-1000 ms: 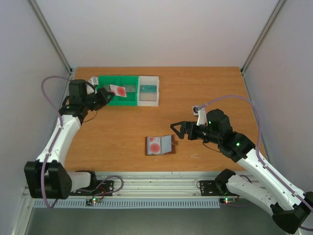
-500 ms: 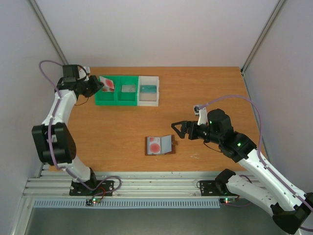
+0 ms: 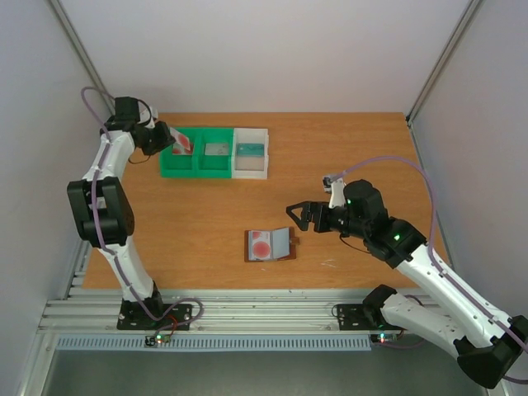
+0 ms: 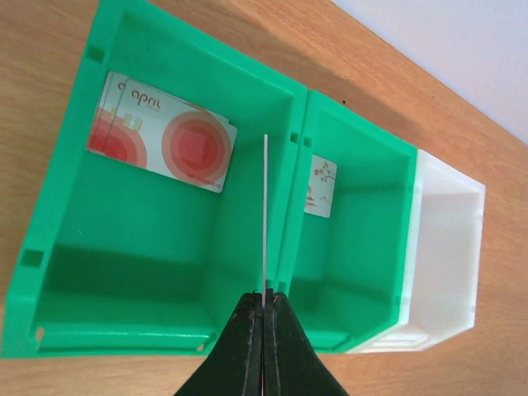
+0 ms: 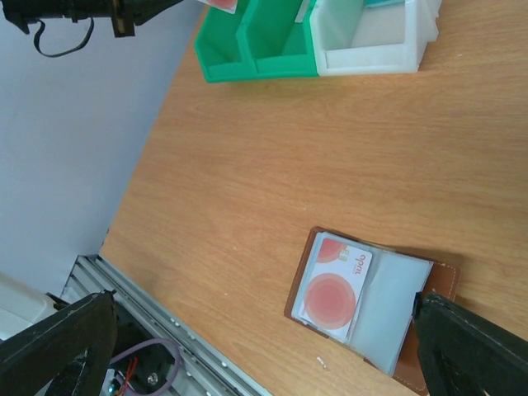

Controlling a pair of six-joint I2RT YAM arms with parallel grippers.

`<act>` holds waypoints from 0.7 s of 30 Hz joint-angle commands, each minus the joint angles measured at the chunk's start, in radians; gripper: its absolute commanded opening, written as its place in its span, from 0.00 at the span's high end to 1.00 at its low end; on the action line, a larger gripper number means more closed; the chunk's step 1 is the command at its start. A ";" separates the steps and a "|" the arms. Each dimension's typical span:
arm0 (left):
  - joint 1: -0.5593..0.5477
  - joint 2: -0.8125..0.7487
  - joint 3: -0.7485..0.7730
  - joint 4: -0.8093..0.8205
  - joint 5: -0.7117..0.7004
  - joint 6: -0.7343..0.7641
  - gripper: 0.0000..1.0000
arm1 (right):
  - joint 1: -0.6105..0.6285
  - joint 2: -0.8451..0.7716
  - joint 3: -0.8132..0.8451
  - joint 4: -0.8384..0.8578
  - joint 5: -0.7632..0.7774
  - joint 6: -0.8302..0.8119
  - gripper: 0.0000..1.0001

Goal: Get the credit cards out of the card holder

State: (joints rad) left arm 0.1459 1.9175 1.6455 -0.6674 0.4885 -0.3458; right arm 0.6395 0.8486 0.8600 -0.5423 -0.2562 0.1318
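Observation:
The brown card holder (image 3: 270, 245) lies open on the table. A card with a red circle (image 5: 334, 289) sits in its left pocket in the right wrist view, where the holder (image 5: 429, 363) is between my fingers. My right gripper (image 3: 299, 216) is open and empty just right of the holder, above the table. My left gripper (image 3: 169, 139) is shut on a red-and-white card (image 3: 182, 142) over the left compartment of the green bin (image 3: 198, 172). In the left wrist view this card (image 4: 266, 214) is edge-on above the divider. Two red-and-white cards lie in that compartment.
Another card (image 4: 318, 188) lies in the green bin's middle compartment. A white bin (image 3: 250, 170) adjoins the green one on the right, with something teal inside. The table's near edge and aluminium rail run just below the holder.
My left gripper has carried its card left, from over the middle of the green bin to its left compartment. The right arm has barely moved.

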 commanded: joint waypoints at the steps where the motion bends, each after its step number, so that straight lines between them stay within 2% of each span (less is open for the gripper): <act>1: 0.006 0.057 0.076 -0.041 -0.023 0.065 1.00 | 0.000 0.014 0.034 0.018 0.018 -0.004 0.02; 21: 0.006 0.273 0.232 -0.034 0.016 0.108 0.99 | 0.000 0.102 0.056 0.030 0.034 0.014 0.02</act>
State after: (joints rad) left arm 0.1467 2.1551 1.8236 -0.7143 0.4873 -0.2554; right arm 0.6395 0.9344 0.8825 -0.5385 -0.2398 0.1368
